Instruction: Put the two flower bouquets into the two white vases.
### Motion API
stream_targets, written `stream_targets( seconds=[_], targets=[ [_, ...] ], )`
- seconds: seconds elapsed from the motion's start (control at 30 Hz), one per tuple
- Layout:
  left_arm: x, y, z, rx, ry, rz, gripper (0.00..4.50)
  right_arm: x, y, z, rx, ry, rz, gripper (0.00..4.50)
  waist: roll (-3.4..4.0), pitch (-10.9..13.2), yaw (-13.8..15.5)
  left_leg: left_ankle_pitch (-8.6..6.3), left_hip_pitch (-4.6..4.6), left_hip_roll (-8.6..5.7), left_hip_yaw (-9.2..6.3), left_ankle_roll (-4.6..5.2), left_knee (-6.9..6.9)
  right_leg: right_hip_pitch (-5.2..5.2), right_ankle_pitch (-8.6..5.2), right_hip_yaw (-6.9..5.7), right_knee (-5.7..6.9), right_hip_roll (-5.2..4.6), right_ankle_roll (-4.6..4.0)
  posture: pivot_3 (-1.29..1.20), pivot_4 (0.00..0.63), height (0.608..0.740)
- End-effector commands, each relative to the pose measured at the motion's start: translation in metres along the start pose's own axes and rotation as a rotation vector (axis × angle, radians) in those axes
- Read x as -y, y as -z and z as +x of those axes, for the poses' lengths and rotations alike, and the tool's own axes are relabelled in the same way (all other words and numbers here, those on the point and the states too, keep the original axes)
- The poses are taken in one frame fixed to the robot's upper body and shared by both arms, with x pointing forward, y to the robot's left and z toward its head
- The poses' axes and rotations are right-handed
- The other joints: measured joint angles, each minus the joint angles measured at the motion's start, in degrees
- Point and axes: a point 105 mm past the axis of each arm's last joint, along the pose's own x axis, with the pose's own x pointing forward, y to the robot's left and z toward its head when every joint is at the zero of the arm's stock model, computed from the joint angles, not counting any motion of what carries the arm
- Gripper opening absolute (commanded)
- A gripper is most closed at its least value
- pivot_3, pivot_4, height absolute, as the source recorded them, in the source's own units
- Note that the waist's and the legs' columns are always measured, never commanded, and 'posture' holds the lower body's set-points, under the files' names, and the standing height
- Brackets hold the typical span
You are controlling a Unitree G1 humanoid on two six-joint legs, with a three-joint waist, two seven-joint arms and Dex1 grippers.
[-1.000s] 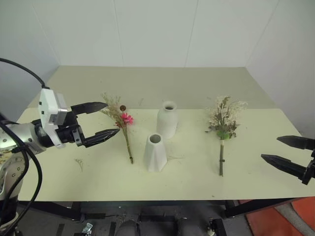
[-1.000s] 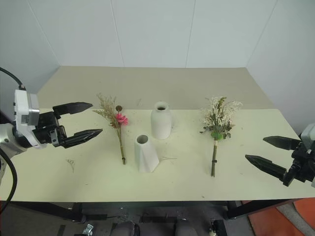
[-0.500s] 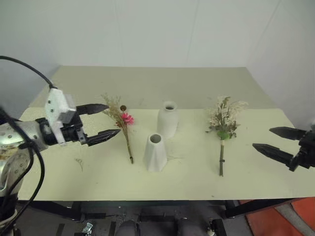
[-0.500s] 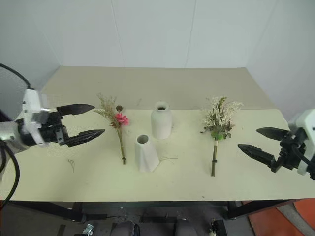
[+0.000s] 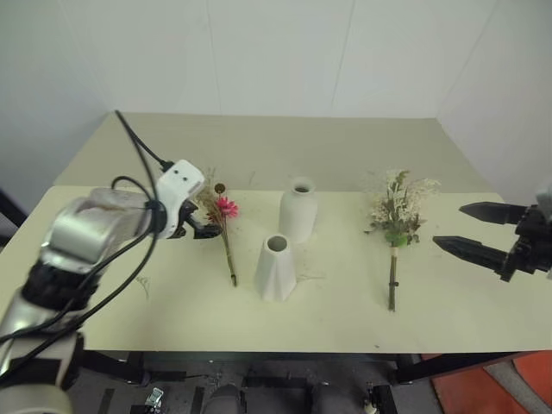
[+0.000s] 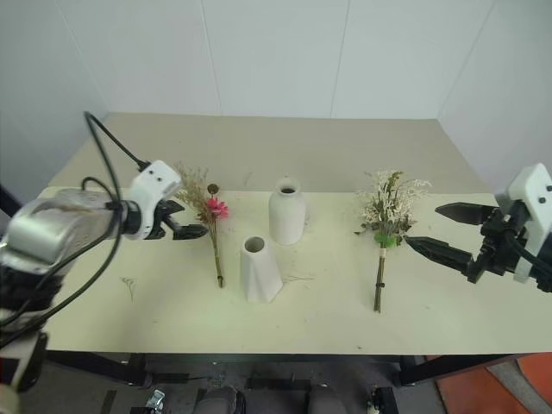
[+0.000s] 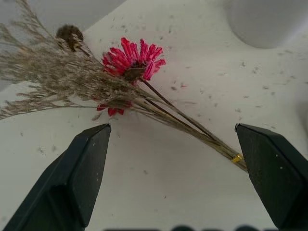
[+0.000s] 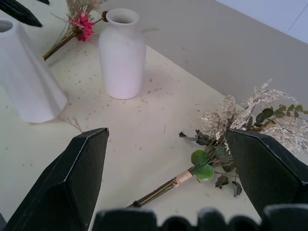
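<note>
The sparse bouquet (image 5: 222,226) with its pink flower (image 7: 137,60) lies flat at the table's left-centre. My left gripper (image 6: 191,220) hangs open just above it, tilted down, with a finger on either side of the stems and flower head. The fuller bouquet (image 5: 397,216) of cream sprigs and green leaves lies on the right. Just to its right, and apart from it, my right gripper (image 5: 448,225) is open and points left. Between the bouquets stand the two white vases, upright: the bottle-shaped vase (image 5: 297,211) behind and the cone-shaped vase (image 5: 275,267) in front.
The pale table (image 5: 345,336) ends at a front edge close to me, and white walls close it in behind and on both sides. A small loose sprig (image 5: 141,285) lies at the front left. A black cable (image 5: 138,147) arcs over my left arm.
My left gripper has swung forward and down and now tilts over the sparse bouquet. My right gripper has come a little up and leftward toward the fuller bouquet. Bouquets and vases have not moved.
</note>
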Motion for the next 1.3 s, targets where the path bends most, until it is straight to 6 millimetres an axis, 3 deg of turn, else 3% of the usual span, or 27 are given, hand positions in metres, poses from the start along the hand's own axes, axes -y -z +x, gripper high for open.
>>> stream_targets(
  seconds=[0.03, 0.3, 0.33, 0.4, 0.63, 0.77, 0.8, 0.97, 1.07, 1.17, 1.3],
  targets=[
    [-0.008, -0.001, 0.012, -0.079, -0.085, -0.055, 4.5, -0.004, -0.016, -0.001, 0.048, -0.02, -0.069, 4.48, 0.0, 0.0, -0.03, 0.0, -0.09, 0.0, -0.02, 0.0, 0.0, -0.07, 0.0, -0.01, 0.0, 0.0, 0.0, 0.0, 0.15, 0.74],
    [-0.01, 0.004, 0.04, -0.172, -0.135, -0.084, 4.5, -0.009, -0.021, -0.002, 0.07, -0.038, -0.086, 4.48, -0.01, 0.01, -0.43, 0.01, -0.34, -0.02, -0.06, 0.0, 0.02, -0.38, 0.02, 0.0, 0.11, 0.0, -0.03, 0.0, 0.15, 0.74],
    [-0.011, 0.004, 0.042, -0.169, -0.14, -0.087, 4.32, -0.01, -0.021, -0.002, 0.071, -0.038, -0.086, 4.5, -0.01, 0.0, -0.41, 0.01, -0.35, -0.02, -0.06, 0.0, 0.04, -0.39, 0.02, 0.0, 0.12, 0.0, -0.03, 0.0, 0.15, 0.74],
    [-0.013, 0.001, 0.046, -0.156, -0.159, -0.083, 3.93, -0.011, -0.02, -0.001, 0.073, -0.038, -0.084, 4.5, -0.01, 0.01, -0.39, 0.01, -0.37, -0.03, -0.06, 0.0, 0.06, -0.39, 0.03, 0.0, 0.12, -0.01, -0.02, 0.0, 0.15, 0.74],
    [-0.023, -0.009, 0.049, -0.109, -0.21, -0.096, 1.71, -0.018, -0.019, 0.0, 0.074, -0.053, -0.079, 4.5, -0.01, 0.01, -0.35, 0.01, -0.41, -0.06, -0.06, 0.0, 0.07, -0.4, 0.04, 0.0, 0.11, -0.05, 0.0, 0.0, 0.15, 0.74],
    [-0.044, -0.017, 0.043, -0.018, -0.305, -0.147, 0.4, -0.021, -0.018, -0.001, 0.073, -0.062, -0.075, 4.5, -0.01, 0.01, -0.42, 0.01, -0.4, -0.06, -0.07, 0.0, 0.08, -0.41, 0.05, 0.0, 0.12, -0.04, 0.01, 0.0, 0.15, 0.74],
    [-0.051, -0.028, 0.04, 0.08, -0.356, -0.156, 0.08, -0.022, -0.017, 0.0, 0.072, -0.064, -0.074, 4.5, -0.01, 0.01, -0.4, 0.01, -0.4, -0.06, -0.07, 0.0, 0.08, -0.41, 0.05, 0.0, 0.12, -0.05, 0.01, 0.0, 0.15, 0.74],
    [-0.062, -0.09, 0.003, 0.558, -0.425, -0.172, 0.03, -0.023, -0.016, 0.0, 0.068, -0.069, -0.069, 4.5, -0.02, 0.01, 0.18, 0.01, -0.65, -0.07, -0.09, -0.01, 0.15, -0.59, 0.17, -0.01, 0.06, -0.1, 0.08, 0.0, 0.15, 0.74],
    [-0.049, -0.125, -0.022, 0.791, -0.284, -0.216, 0.03, -0.024, -0.015, 0.001, 0.067, -0.07, -0.068, 4.5, -0.02, 0.01, 0.55, 0.02, -0.73, -0.11, -0.05, -0.02, 0.17, -0.68, 0.26, 0.04, 0.05, -0.12, 0.12, 0.0, 0.15, 0.74],
    [-0.029, -0.148, -0.042, 0.941, -0.087, -0.21, 0.03, -0.025, -0.014, 0.0, 0.065, -0.07, -0.067, 4.5, -0.02, 0.01, 0.82, 0.02, -0.73, -0.11, -0.03, -0.02, 0.19, -0.68, 0.28, 0.03, 0.05, -0.11, 0.13, 0.0, 0.15, 0.74],
    [-0.007, -0.163, -0.06, 1.05, 0.144, -0.187, 0.03, -0.026, -0.013, 0.0, 0.066, -0.068, -0.068, 4.5, -0.02, 0.01, 0.87, 0.02, -0.74, -0.11, -0.03, -0.02, 0.19, -0.68, 0.27, 0.03, 0.04, -0.1, 0.13, 0.0, 0.15, 0.74]
  ],
)
